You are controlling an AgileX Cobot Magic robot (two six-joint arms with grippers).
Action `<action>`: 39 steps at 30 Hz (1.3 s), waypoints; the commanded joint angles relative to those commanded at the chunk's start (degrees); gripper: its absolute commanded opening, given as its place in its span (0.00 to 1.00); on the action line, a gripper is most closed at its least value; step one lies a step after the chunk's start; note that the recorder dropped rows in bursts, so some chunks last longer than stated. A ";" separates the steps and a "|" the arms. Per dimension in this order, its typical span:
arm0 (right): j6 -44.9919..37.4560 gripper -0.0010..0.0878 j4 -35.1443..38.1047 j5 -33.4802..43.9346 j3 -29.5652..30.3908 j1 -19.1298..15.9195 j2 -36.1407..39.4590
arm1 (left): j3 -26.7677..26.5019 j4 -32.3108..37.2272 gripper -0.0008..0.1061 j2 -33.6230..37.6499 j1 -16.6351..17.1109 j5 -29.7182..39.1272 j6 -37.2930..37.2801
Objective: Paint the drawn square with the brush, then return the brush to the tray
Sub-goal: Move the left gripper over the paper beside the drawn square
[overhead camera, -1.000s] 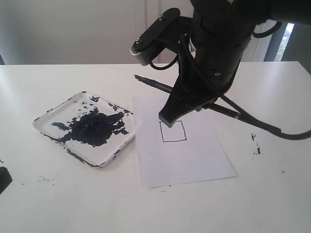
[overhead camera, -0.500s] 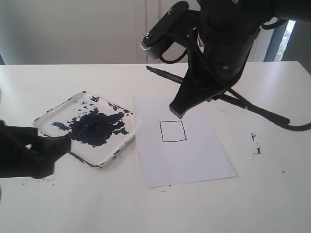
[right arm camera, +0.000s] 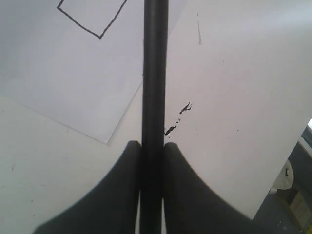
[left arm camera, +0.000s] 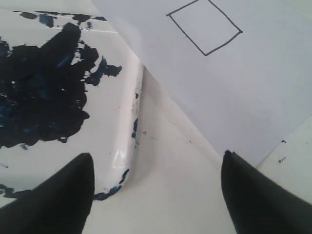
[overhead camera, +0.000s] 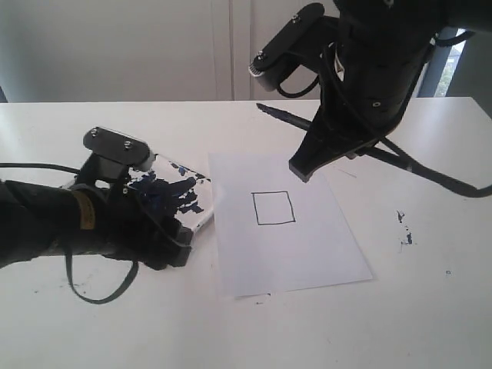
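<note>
The drawn square (overhead camera: 274, 207), a small black-outlined rectangle on a white paper sheet (overhead camera: 307, 246), is blank inside. The long thin black brush (right arm camera: 155, 73) is clamped between the closed-in jaws of the right gripper (right arm camera: 153, 146), which holds it raised above the white table (overhead camera: 400, 307) near the sheet's far edge, with its pointed end towards the left of the exterior view. The left gripper (left arm camera: 156, 161) hangs with jaws wide apart and empty over the corner of the shallow white tray (left arm camera: 127, 122) smeared with dark blue paint, just beside the paper; the left arm hides much of the tray in the exterior view
</note>
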 joint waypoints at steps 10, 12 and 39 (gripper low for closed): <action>-0.09 0.01 0.03 0.00 1.84 -2.45 0.76 | -2.31 14.58 0.71 5.11 -2.55 -13.61 -5.70; -0.09 0.01 -0.08 0.00 1.84 -2.84 0.76 | -2.74 17.52 0.71 5.52 -2.87 -13.61 -5.84; 0.50 0.01 -0.08 0.00 1.86 -2.83 0.76 | -20.14 25.36 0.71 25.06 -6.86 3.82 -22.01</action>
